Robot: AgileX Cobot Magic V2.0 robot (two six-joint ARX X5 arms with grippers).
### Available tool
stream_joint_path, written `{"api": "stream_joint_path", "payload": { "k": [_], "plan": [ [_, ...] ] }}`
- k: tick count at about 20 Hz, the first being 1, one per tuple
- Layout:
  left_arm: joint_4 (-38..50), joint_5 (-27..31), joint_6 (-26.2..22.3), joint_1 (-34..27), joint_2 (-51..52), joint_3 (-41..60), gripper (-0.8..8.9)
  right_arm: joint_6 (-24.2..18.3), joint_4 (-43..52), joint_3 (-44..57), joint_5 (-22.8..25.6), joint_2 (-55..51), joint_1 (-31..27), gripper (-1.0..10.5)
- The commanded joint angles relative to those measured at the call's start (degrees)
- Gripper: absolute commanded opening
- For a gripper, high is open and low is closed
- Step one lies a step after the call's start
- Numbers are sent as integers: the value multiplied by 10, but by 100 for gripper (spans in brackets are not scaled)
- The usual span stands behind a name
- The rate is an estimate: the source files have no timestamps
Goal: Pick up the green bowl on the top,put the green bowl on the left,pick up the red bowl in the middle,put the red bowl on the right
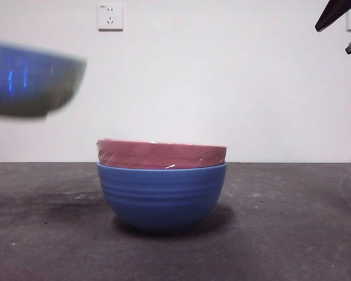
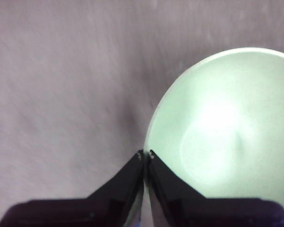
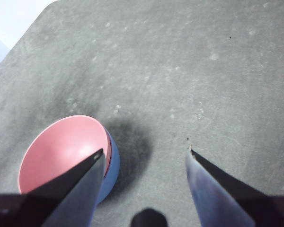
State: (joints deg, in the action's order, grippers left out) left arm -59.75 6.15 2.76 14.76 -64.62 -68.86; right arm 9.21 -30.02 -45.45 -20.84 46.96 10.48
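Left wrist view shows the left pincer (image 2: pixel 146 154) pressed together on the rim of the green bowl (image 2: pixel 227 127), one jaw inside the wall and one outside, the bowl carried above the worktop (image 2: pixel 61 94). Front view places that bowl (image 1: pixel 32 79) high at the left, blurred, cut by the frame edge and tinted blue, well apart from the stack. Red bowl (image 1: pixel 161 154) sits nested in the blue bowl (image 1: pixel 161 196) at centre. Right pincer (image 3: pixel 144 153) hangs spread above bare worktop, the red bowl (image 3: pixel 61 151) beside one jaw and partly hidden by it
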Motion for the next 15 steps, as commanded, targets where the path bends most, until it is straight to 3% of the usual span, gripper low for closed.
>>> {"api": "stream_joint_path", "payload": {
  "k": [1,8,15],
  "plan": [
    [43,-24,10,-10,-2,61,-13,3,4,-2,2,1,1,284],
    [170,-38,27,-14,-33,168,-13,3,11,-2,1,1,1,284],
    [224,-50,31,-14,-108,182,-13,3,12,-2,-2,1,2,284]
  ]
}}
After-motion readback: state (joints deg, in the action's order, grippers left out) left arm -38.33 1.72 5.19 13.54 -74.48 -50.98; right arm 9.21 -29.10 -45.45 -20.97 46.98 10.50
